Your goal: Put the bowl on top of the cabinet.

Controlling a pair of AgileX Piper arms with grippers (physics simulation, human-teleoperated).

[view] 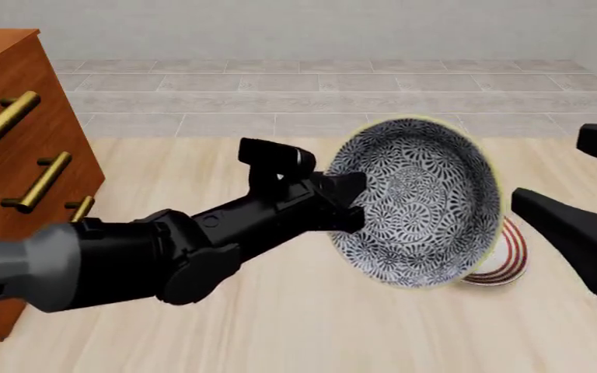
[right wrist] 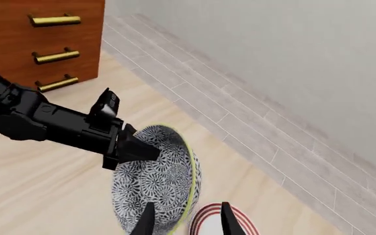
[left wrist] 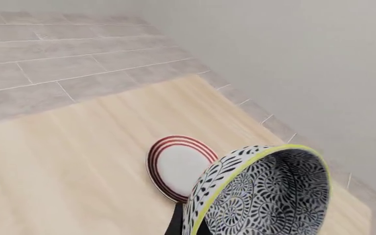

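Observation:
The bowl [view: 418,203], white with a dense dark floral pattern and a yellowish rim, hangs in the air tilted on its side, its opening toward the front camera. My left gripper [view: 350,203] is shut on its rim, one black finger [left wrist: 174,224] showing beside the bowl [left wrist: 266,196]. The reddish-brown cabinet [view: 13,148] with brass handles stands at the far left, well apart from the bowl. My right gripper [view: 547,167] stands open just right of the bowl, holding nothing. In the right wrist view its fingertips show at the bottom edge, below most of the bowl [right wrist: 158,181], with the cabinet [right wrist: 44,39] beyond.
A flat white plate with red rings [view: 500,263] lies on the wooden table under the bowl, also visible as the plate [left wrist: 178,164]. Grey tiled floor and a pale wall lie beyond the table's far edge.

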